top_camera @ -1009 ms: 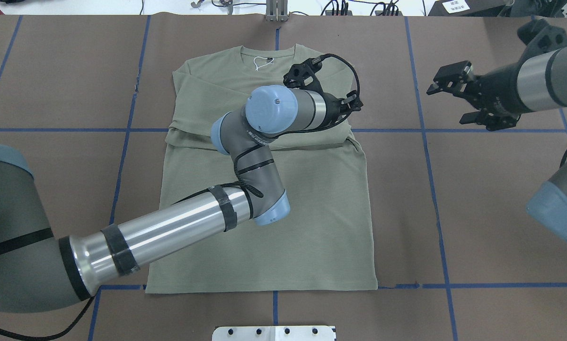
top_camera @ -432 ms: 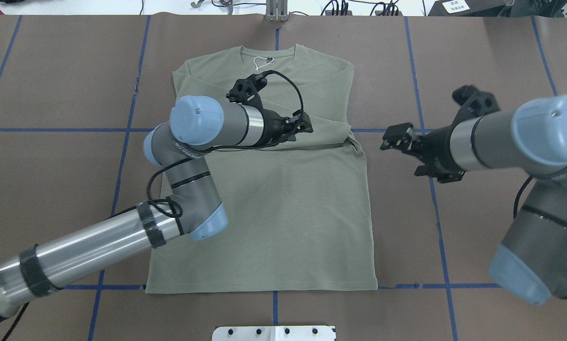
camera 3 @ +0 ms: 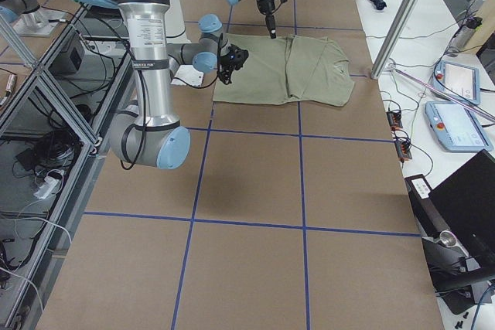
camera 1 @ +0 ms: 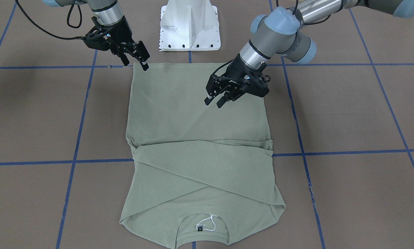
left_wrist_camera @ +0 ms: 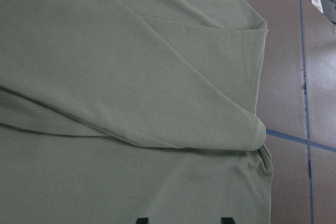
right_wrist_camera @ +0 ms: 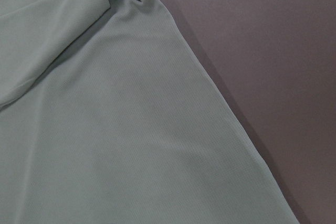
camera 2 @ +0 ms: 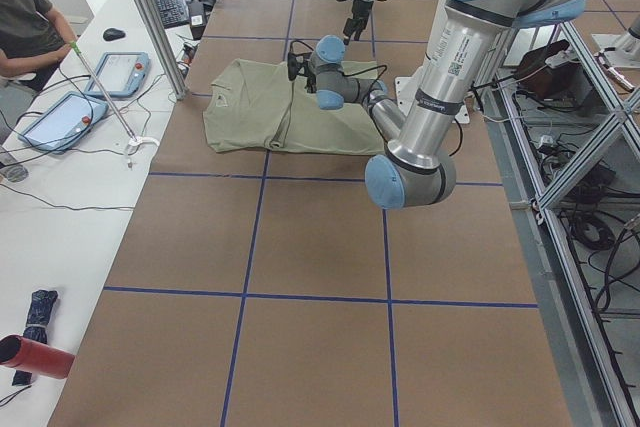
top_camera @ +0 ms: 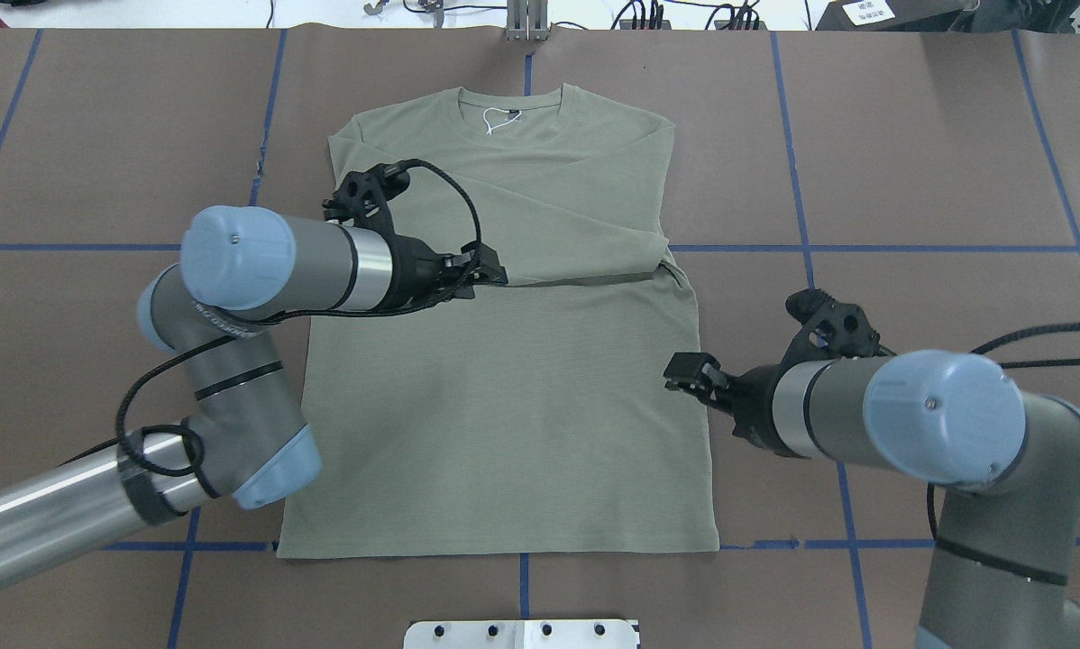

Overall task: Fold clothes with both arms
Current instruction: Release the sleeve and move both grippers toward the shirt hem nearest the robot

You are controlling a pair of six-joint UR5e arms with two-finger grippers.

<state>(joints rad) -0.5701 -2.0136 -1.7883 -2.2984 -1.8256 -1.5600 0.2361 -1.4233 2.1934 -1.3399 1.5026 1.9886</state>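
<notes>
The sage-green shirt [top_camera: 522, 406] lies flat on the table with its neck away from the robot. Both sleeves are folded across the chest. Its black label and white string [top_camera: 502, 114] show at the neck. My left gripper [top_camera: 490, 270] hovers open and empty over the shirt's middle, below the folded sleeves, and also shows in the front view [camera 1: 214, 101]. Its fingertips [left_wrist_camera: 140, 220] stand apart in the left wrist view. My right gripper [top_camera: 681, 370] is open and empty, raised at the shirt's right side edge, and also shows in the front view [camera 1: 136, 64].
The white pedestal base [camera 1: 189, 24] stands at the robot's side of the brown table [top_camera: 910, 135], which is marked with blue tape lines. A metal post [top_camera: 526, 22] stands at the far edge. A person [camera 2: 25, 22] and tablets are at a side table.
My left arm has drawn back to the left and toward the robot across the shirt. My right arm has swung in from the far right to the shirt's right edge. The shirt has not moved.
</notes>
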